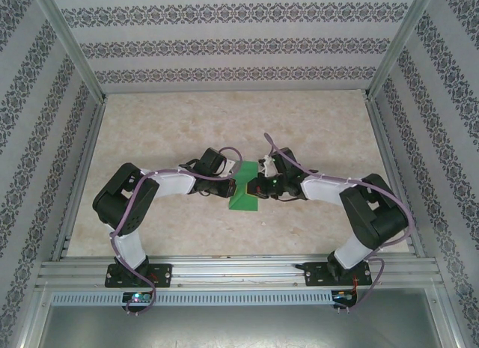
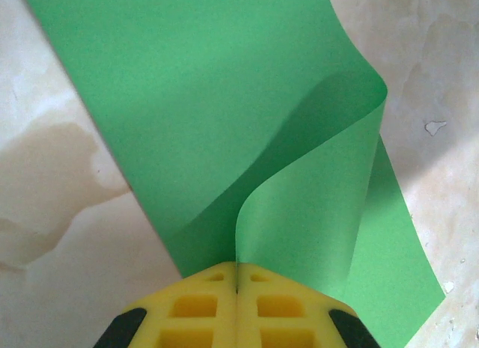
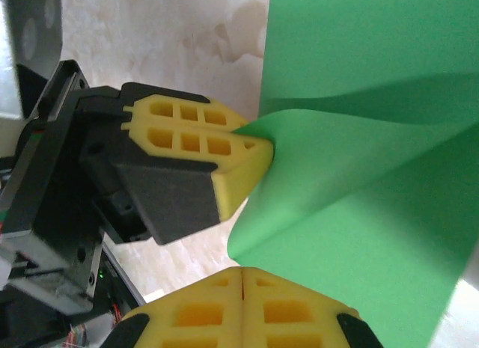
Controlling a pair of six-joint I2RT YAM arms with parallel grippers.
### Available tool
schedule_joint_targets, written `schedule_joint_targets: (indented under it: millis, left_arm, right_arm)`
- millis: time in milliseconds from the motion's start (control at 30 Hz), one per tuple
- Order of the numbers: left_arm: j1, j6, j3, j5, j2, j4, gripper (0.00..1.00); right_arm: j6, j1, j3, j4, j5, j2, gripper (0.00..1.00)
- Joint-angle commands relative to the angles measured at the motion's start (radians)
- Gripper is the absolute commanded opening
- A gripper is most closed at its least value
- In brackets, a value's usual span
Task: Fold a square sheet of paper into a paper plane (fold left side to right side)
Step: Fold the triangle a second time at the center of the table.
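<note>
The square sheet of paper (image 1: 244, 200) is bright green and lies on the table between the two arms. In the left wrist view one side of the square sheet of paper (image 2: 224, 101) is lifted and curls over the flat part. My left gripper (image 2: 238, 267) is shut on the edge of that lifted flap. Its yellow fingers (image 3: 224, 146) also appear in the right wrist view, pinching the green edge. My right gripper (image 3: 242, 272) is shut, its tips right at the lower edge of the curled paper (image 3: 359, 213); no paper shows in the seam. In the top view both grippers (image 1: 236, 185) (image 1: 257, 187) meet over the sheet.
The beige marbled table (image 1: 224, 131) stretches wide behind and beside the arms. Patterned walls close in the back and both sides. A metal rail (image 1: 239, 272) carrying both arm bases runs along the near edge.
</note>
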Motion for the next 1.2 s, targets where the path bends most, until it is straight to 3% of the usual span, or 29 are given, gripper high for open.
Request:
schedule_joint_targets:
  millis: [0,1167]
  left_arm:
    - [-0.002,0.031,0.005,-0.014,0.044,-0.035,0.00]
    - [-0.008,0.041,0.021,-0.018,0.056,-0.055,0.00]
  right_arm:
    - [0.067,0.023,0.021,0.102,0.020,0.055,0.00]
    - [0.028,0.038,0.072,0.031,0.090,0.182,0.00]
